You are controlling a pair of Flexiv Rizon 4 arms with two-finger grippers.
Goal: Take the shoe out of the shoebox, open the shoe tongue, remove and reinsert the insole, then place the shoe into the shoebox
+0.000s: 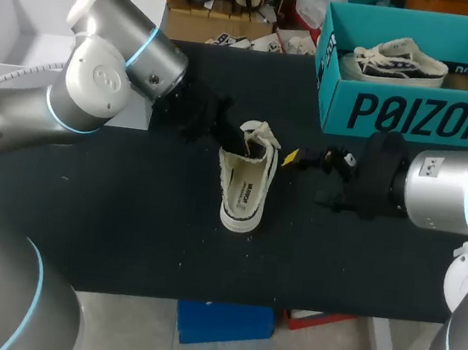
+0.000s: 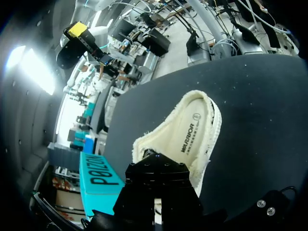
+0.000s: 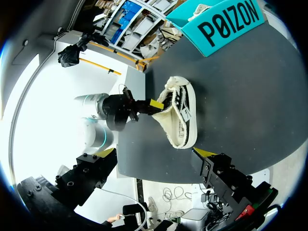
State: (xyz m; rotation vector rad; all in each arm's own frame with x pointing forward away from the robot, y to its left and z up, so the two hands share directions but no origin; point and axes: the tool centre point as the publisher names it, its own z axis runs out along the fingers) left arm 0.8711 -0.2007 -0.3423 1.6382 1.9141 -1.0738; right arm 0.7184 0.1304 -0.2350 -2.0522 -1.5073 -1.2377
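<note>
My left pincer (image 3: 154,105) sits at the opening of the shoe (image 1: 245,189), and I cannot tell its grip. The right pincer (image 1: 297,158), released, should enter slowly, not pushing it.

Black matte table (image 1: 128,205), faint pale specks scattered across it

Bright even overhead light, pale shoe (image 1: 245,185) stark against dark table (image 1: 127,213), white glare in wrist views

Head overhead, wrists close (all share shoe (image 1: 245,185)).
</note>
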